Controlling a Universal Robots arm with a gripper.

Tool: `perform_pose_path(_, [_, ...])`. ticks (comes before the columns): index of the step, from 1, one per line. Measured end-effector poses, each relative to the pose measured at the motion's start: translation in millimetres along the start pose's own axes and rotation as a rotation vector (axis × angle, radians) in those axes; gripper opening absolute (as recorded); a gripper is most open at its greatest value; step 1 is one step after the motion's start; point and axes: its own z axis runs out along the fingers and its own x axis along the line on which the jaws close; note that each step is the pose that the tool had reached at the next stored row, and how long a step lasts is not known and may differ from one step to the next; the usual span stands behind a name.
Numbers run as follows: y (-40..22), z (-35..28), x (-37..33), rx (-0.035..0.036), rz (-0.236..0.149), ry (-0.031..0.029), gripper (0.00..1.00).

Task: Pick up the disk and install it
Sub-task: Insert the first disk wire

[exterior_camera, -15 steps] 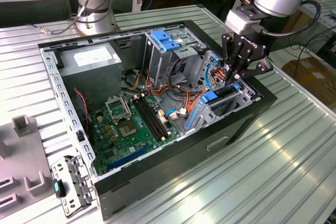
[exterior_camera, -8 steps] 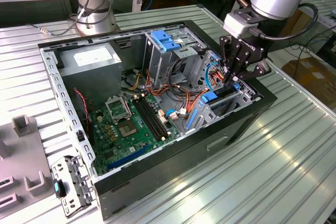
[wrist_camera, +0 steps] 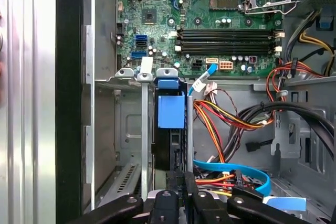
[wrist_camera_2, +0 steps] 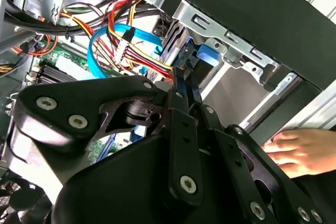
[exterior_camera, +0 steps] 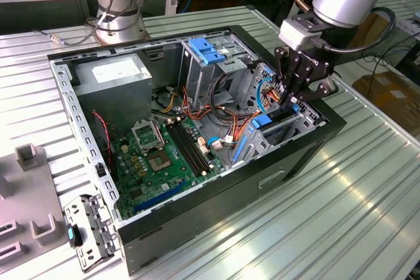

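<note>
You see the disk (wrist_camera: pixel 170 129) standing on edge in the drive cage (wrist_camera: pixel 122 129) at the corner of the open computer case (exterior_camera: pixel 308 152), its blue rail and tab facing up in the first wrist view; in the exterior view it shows as a blue-edged slab (exterior_camera: pixel 270 121) low in the cage slots. The hand (exterior_camera: pixel 293 103) sits right over it, its fingers (wrist_camera_2: pixel 181 85) drawn close together on the thin upper edge of the disk, clamped on it as far as both wrist views show. Room is tight: a metal cage wall stands just beside the disk on one side, and a blue flat cable (wrist_camera: pixel 236 171) with red, yellow and orange wires (wrist_camera: pixel 215 124) crowds the other. The black case wall runs close along the cage. A person's hand (wrist_camera_2: pixel 302 153) rests on the ribbed table (exterior_camera: pixel 341 214) just outside that wall. No writing is readable on the disk.
</note>
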Motion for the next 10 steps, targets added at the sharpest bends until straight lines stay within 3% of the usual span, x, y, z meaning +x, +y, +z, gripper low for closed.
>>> perform_pose_path(10, [0.0, 7.4, 0.0, -0.0006, 0.015, 0.0017, 0.16])
